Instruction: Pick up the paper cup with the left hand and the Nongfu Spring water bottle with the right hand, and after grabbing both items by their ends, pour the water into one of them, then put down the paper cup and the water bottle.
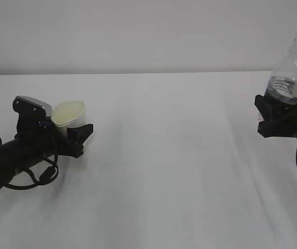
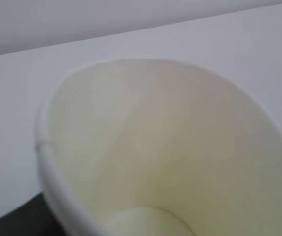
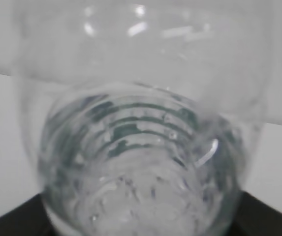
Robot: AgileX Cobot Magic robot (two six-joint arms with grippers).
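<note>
A: Cup (image 1: 70, 113) and bottle (image 1: 292, 70) — where are they being kept?

B: The cup is being held low at the left, close over the table (image 1: 169, 155) or resting on it; which cannot be told. The bottle is being held at the right edge, well apart from the cup, with the table bare between them.

A: How are the fingers being set?

B: The left gripper (image 1: 78, 136) is being kept closed around the cup's lower body. The right gripper (image 1: 278, 111) is being kept closed around the bottle's lower part, and water (image 1: 285, 88) is being seen inside.

A: Is the cup being shown as filled?

B: Only a cream inside (image 2: 170, 147) is being shown in the left wrist view; no liquid is being made out there, so pouring is being judged as not done.

A: How is the step to be done well?

B: Both are being held, so the two are best brought together over the middle. The cup should be kept upright and steady, and the bottle's open neck should be brought just above the rim before being tipped slowly. Paper is easily crushed, so the grip should not be tightened.

A: And the arms' poses?

B: The left arm is being stretched low along the table, cables (image 1: 39, 174) trailing. The right wrist is being carried higher, the bottle leaning slightly, neck upward.
</note>
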